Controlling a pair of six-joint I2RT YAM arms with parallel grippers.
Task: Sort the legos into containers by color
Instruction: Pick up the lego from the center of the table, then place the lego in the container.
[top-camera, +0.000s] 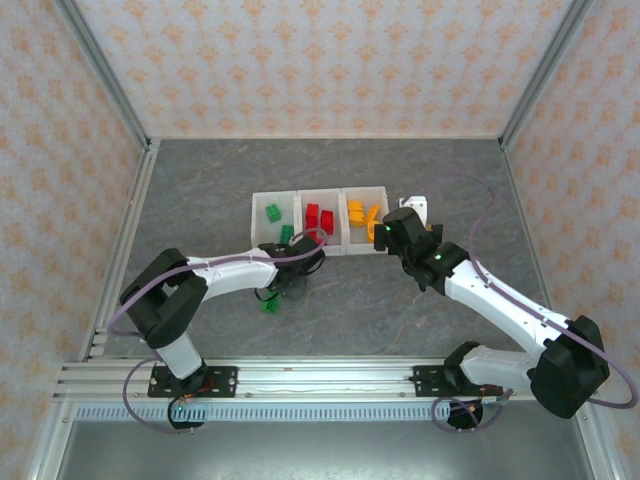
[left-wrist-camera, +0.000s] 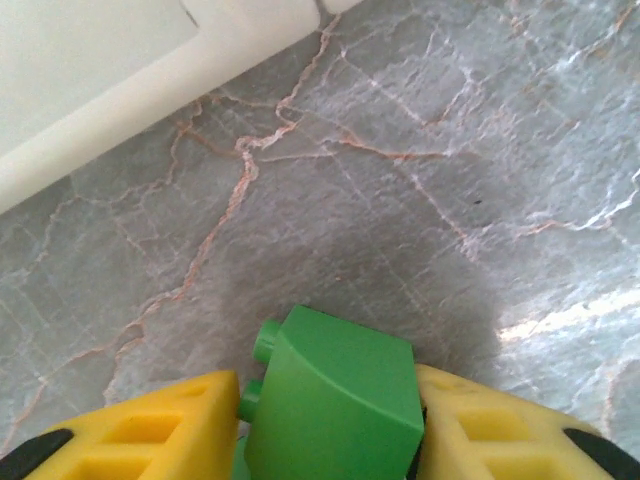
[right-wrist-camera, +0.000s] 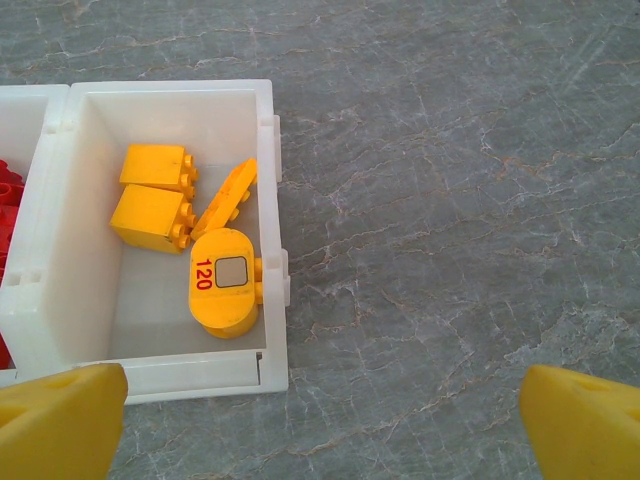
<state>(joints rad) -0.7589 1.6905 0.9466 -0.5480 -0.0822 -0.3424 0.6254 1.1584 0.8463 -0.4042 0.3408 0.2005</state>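
The containers (top-camera: 320, 200) stand in a row at mid-table, holding green legos (top-camera: 272, 212), red legos (top-camera: 318, 217) and orange-yellow legos (top-camera: 362, 213). My left gripper (top-camera: 278, 293) reaches down to the table in front of the left bin. Its yellow fingers (left-wrist-camera: 140, 430) press both sides of a green lego (left-wrist-camera: 335, 400), studs pointing left; the same lego (top-camera: 270, 305) lies low on the table. My right gripper (right-wrist-camera: 320, 430) hangs open by the right bin's (right-wrist-camera: 272, 250) front right corner, fingers (right-wrist-camera: 60, 420) far apart over bare table. Several orange-yellow legos (right-wrist-camera: 225, 280) lie in that bin.
The small white piece just right of the bin row is part of my right gripper. A bin's rim (left-wrist-camera: 150, 90) crosses the top left of the left wrist view. Metal frame rails (top-camera: 140, 200) and patterned walls border the grey marbled table (top-camera: 350, 300).
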